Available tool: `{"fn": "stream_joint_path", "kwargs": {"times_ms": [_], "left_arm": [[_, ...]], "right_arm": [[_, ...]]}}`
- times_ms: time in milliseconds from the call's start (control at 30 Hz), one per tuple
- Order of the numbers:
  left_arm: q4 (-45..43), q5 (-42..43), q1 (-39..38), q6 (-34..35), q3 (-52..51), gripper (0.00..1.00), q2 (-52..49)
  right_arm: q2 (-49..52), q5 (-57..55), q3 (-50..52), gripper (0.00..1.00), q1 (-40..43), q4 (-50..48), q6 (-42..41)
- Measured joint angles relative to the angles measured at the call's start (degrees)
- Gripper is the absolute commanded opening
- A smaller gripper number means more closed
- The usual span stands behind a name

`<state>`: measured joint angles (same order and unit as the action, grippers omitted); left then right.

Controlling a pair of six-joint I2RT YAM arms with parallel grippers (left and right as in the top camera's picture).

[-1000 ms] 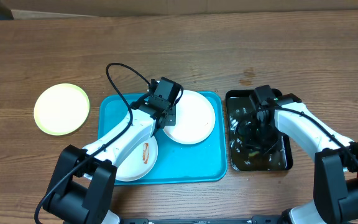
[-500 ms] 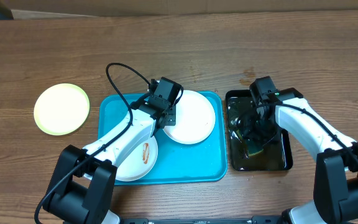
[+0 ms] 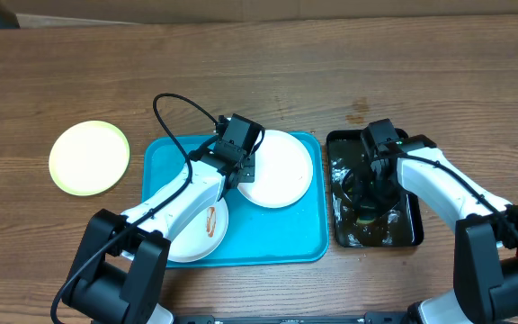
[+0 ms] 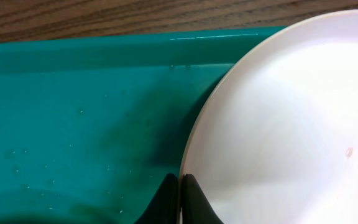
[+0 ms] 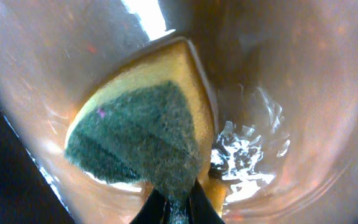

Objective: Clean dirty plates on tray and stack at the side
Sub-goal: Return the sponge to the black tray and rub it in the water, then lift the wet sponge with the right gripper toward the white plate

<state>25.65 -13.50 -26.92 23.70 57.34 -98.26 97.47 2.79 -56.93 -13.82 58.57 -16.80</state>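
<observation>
**Sponge gripped; target plate lies to the right claw's left, across the gap between the trays**

The right claw (image 5: 173, 208) is closed tight. Its jaws pinch one corner of the sponge (image 5: 135, 130), green scouring face towards the wrist camera and yellow foam behind. Beneath and around this claw is the black tray (image 3: 405, 232), where shallow water (image 5: 247, 149) glints just beside the sponge. I cannot tell whether the sponge has cleared the water's surface.

To this claw's left, past the black tray's wall, sits the turquoise tray (image 3: 286, 236). The two trays are near each other but apart. The white plate (image 3: 281, 171) is the plate closest to the right claw, roughly level with it in the turquoise tray's far right corner.

The left claw (image 4: 180, 186) is shut on that plate's left rim, one jaw on either side of the edge. The plate's open face therefore runs from the left claw towards the right claw, unobstructed. In the left wrist view I note a faint reddish speck on it.

Farther left, and nearer the arm bases, lies the smeared plate (image 3: 196, 229). The yellow-green plate (image 3: 89, 157) rests well apart on the tabletop (image 3: 349, 63).

In my judgement, the coming move is a release and a fresh grip down in the black tray by the right arm, which is the nearer one and holds the sponge.
</observation>
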Motion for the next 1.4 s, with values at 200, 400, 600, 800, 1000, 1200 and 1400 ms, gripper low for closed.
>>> {"fn": "stream_joint_path", "kwargs": {"times_ms": [200, 400, 600, 800, 1000, 1200, 1400], "left_arm": [[-0.52, 0.00, 0.00, 0.00, 0.00, 0.04, -0.22], [-0.63, 0.00, 0.00, 0.00, 0.00, 0.04, -0.22], [-0.66, 0.00, 0.00, 0.00, 0.00, 0.04, -0.22], [-0.66, 0.00, 0.00, 0.00, 0.00, 0.04, -0.22], [-0.63, 0.00, 0.00, 0.00, 0.00, 0.04, -0.22], [-0.66, 0.00, 0.00, 0.00, 0.00, 0.04, -0.22], [-0.66, 0.00, 0.00, 0.00, 0.00, 0.04, -0.22]], "right_arm": [[0.22, 0.00, -7.02, 0.04, 0.07, 7.06, 0.35], [0.22, -0.02, -8.41, 0.04, 0.07, 7.52, 0.31], [0.22, 0.02, -8.41, 0.04, 0.07, 6.51, 0.35], [0.22, 0.02, -7.72, 0.04, -0.04, 3.80, -0.07], [0.22, 0.02, -2.93, 0.26, -0.09, -0.70, -1.77], [0.22, 0.13, -2.27, 0.63, -0.11, -2.51, -2.58], [0.22, 0.24, -1.25, 0.54, -0.15, -8.33, -2.60]]}}
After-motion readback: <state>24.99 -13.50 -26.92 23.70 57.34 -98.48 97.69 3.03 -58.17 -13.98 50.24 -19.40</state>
